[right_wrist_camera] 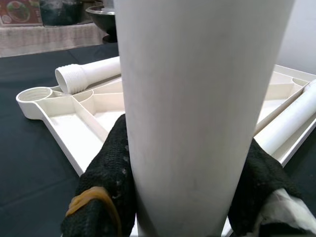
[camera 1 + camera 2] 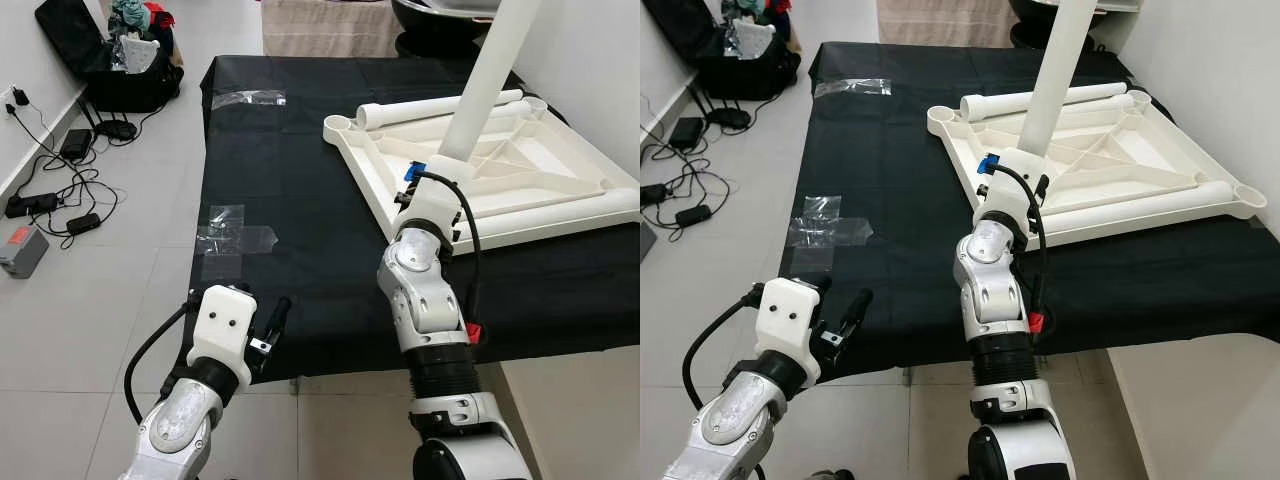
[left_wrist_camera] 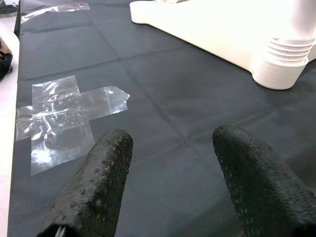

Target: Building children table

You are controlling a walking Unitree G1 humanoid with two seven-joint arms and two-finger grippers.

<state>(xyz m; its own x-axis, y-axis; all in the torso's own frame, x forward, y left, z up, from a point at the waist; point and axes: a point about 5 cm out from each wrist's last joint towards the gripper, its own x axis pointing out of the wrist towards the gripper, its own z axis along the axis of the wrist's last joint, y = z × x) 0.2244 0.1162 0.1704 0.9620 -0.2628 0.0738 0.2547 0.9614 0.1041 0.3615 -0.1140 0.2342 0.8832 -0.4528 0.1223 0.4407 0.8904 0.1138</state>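
Note:
A white table top (image 2: 365,170) lies upside down on the black cloth (image 2: 290,180). One white leg (image 2: 490,70) stands upright at its near corner, its threaded end (image 3: 289,49) at the corner socket. My right gripper (image 1: 187,148) is shut on this leg, a black finger (image 1: 111,163) on each side. A second leg (image 2: 430,108) lies along the far edge of the top, and a third leg (image 2: 560,208) lies along its near right edge. My left gripper (image 3: 170,143) is open and holds nothing, low over the cloth's near left edge.
Clear tape patches (image 2: 232,238) stick to the cloth on the left and at the far left (image 2: 250,98). An open black suitcase (image 2: 105,50) and cables with adapters (image 2: 60,190) lie on the tiled floor to the left. A white wall rises on the right.

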